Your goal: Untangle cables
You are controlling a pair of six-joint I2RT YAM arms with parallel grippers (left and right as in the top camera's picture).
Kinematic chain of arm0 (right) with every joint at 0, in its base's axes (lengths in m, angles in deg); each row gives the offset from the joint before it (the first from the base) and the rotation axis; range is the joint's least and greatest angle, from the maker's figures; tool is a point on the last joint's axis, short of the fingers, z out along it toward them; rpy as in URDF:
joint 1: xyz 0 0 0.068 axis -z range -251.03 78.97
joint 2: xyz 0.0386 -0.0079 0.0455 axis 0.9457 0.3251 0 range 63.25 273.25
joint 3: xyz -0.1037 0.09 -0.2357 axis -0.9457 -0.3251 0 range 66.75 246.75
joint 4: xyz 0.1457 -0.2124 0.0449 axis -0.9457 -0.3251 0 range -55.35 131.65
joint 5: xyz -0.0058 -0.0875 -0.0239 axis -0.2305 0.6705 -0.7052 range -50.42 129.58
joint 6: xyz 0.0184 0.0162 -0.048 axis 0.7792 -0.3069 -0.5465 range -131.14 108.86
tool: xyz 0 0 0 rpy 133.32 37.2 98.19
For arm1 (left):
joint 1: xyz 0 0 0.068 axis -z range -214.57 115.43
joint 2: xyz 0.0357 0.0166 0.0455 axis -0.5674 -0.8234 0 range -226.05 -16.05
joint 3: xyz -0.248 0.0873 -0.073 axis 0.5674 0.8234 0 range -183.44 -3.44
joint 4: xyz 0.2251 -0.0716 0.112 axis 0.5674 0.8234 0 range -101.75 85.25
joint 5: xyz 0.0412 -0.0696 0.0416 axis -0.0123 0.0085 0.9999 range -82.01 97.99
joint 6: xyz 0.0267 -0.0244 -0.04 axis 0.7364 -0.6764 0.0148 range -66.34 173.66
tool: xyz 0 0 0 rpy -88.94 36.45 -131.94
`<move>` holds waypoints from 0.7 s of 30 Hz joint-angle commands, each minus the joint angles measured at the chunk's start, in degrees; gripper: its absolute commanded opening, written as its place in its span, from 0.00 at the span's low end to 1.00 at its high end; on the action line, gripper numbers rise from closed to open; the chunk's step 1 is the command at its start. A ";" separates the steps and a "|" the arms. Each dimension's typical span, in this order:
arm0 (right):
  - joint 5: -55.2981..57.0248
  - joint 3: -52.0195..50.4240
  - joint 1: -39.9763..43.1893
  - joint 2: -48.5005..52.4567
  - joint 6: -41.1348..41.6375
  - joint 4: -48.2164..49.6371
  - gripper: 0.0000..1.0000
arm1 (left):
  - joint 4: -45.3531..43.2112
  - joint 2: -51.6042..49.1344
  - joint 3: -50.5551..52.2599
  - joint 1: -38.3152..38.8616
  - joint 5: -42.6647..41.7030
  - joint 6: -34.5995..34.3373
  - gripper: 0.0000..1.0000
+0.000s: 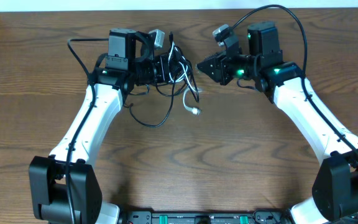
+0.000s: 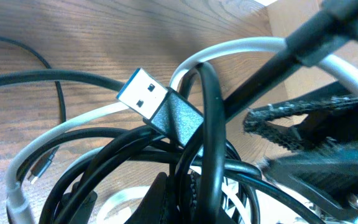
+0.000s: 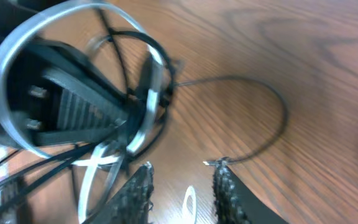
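I'm seeing black-and-white cables (image 1: 180, 81) hanging tangled from left pincer (image 1: 168, 67), which is clamping them, near wooden table's (image 1: 229, 155) far edge; right pincer (image 1: 202, 66) gaping.

Left hand (image 1: 168, 66) closed, right hand (image 3: 182, 179) agape.

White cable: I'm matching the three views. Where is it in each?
Overhead: white cable, upper centre, plug end lowest.
Left wrist: arcs across the top.
Right wrist: blurred loop, upper left.
Shared landmark: the black cable tangled with it.
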 commanded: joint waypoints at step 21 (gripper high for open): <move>5.51 0.68 -3.76 2.86 13.40 3.21 0.22 | -3.23 0.17 -0.39 -0.37 -2.27 -10.03 0.07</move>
